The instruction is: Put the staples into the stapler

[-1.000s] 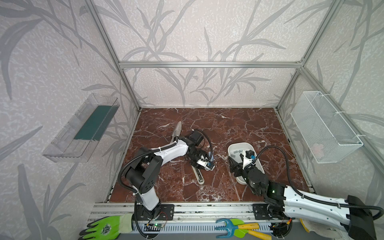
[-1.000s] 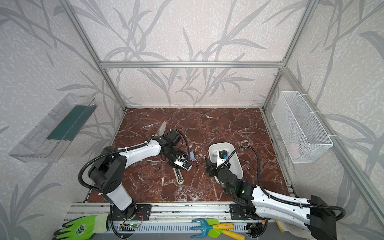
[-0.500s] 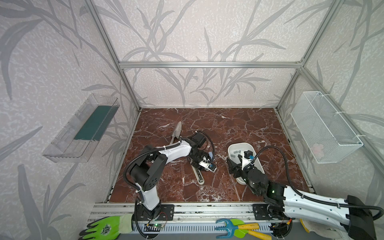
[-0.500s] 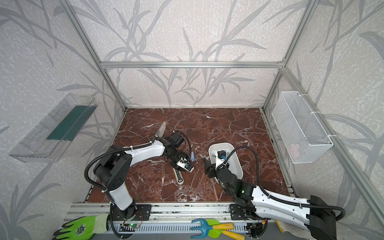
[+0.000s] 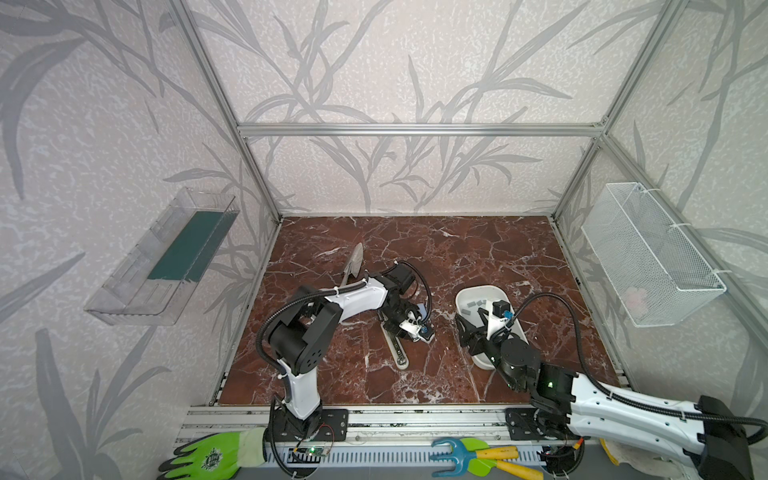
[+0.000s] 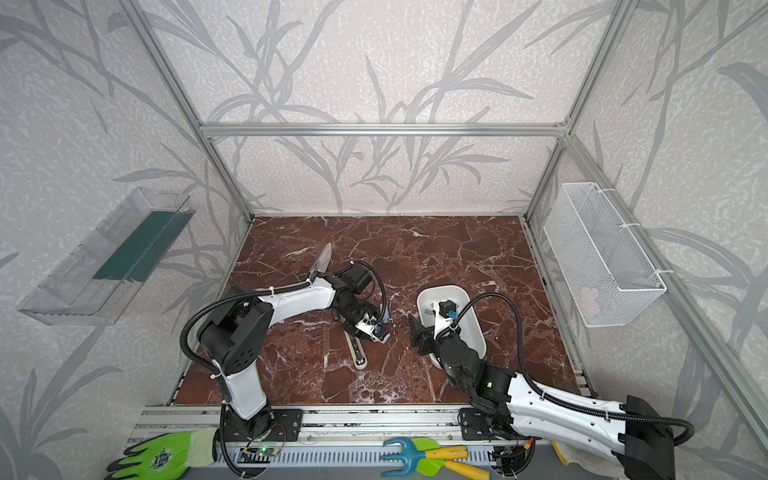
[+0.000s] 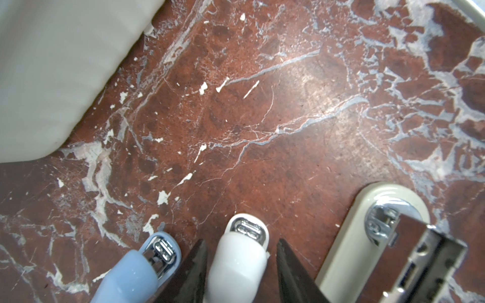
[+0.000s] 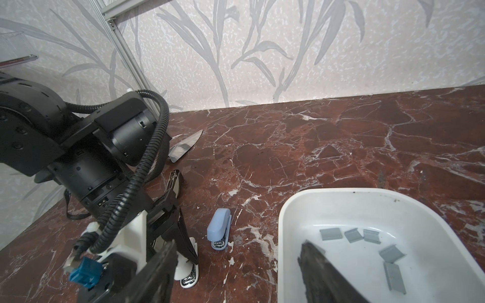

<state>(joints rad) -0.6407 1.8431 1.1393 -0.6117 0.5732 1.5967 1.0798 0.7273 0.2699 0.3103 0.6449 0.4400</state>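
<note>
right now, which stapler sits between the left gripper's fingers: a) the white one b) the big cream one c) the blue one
a: in the left wrist view the white stapler lies between the dark fingers of the left gripper, the blue stapler just outside them.

Glossy plastic stapler (image 7: 240,262); matt grey metal staples (image 8: 331,234).

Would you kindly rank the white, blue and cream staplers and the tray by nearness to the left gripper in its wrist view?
1. white stapler, inside the left gripper.
2. blue stapler, cream stapler: either side, too close to call.
3. tray, farthest, beyond them.
</note>
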